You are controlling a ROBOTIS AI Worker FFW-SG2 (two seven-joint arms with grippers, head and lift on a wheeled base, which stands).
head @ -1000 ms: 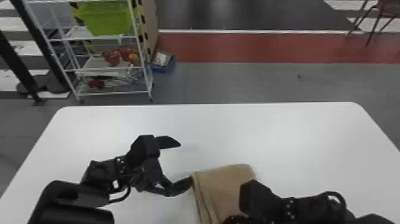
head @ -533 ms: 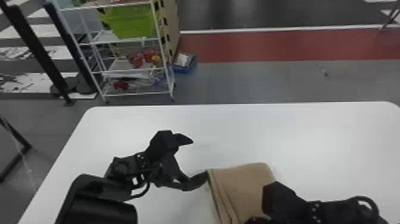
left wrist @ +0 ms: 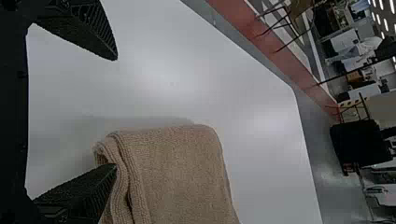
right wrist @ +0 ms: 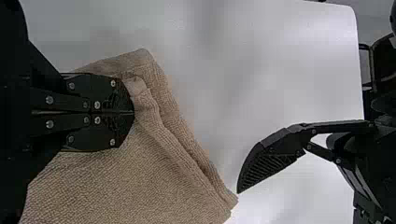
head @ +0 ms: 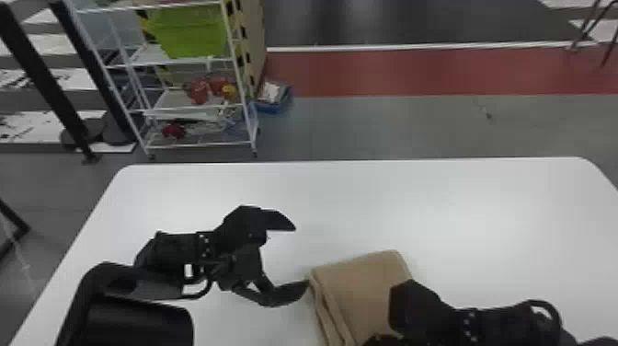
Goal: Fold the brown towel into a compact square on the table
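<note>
The brown terry-cloth towel (head: 368, 285), layered on the white surface (head: 437, 211), should handle light and limp, best pinched through its thick folded edge. The right claw (right wrist: 133, 112) is clamped on the towel; the left claw (left wrist: 116, 112) gapes, one tip at a corner. Behind, a blue box (head: 275, 108) holds something pale (head: 271, 92).

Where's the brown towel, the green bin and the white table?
Brown towel (left wrist: 182, 172): left wrist view, middle of its upper face.
Green bin (head: 189, 34): head view, its front side.
White table (head: 368, 202): head view, bare top beyond the towel.
</note>
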